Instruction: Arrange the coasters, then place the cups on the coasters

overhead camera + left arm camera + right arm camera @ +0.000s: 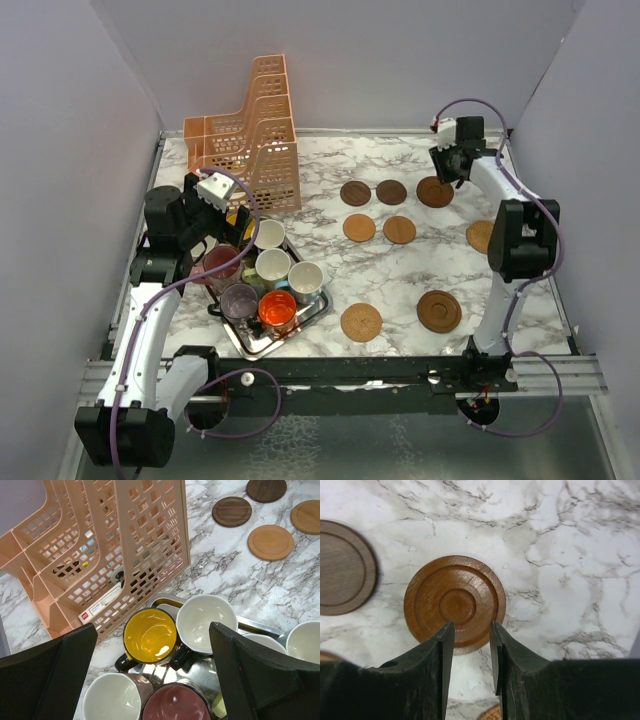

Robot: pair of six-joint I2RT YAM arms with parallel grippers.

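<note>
Right gripper (471, 629), jaws narrowly apart and empty, hangs over the reddish coaster (454, 597) — sweeping low, it could knock that disc askew.

The marble table (400, 160) carried 8 wooden coasters (399, 230) flat across its right half. A silver tray (318, 308) and a peach rack (250, 135) stood on its left.

The left arm (140, 335) and right arm (497, 300) have white shells between chunky black joint housings; a thin purple cable (470, 101) loops along each; the right wrist's fingers (430, 680) are matte black, flat-faced wedges.
</note>
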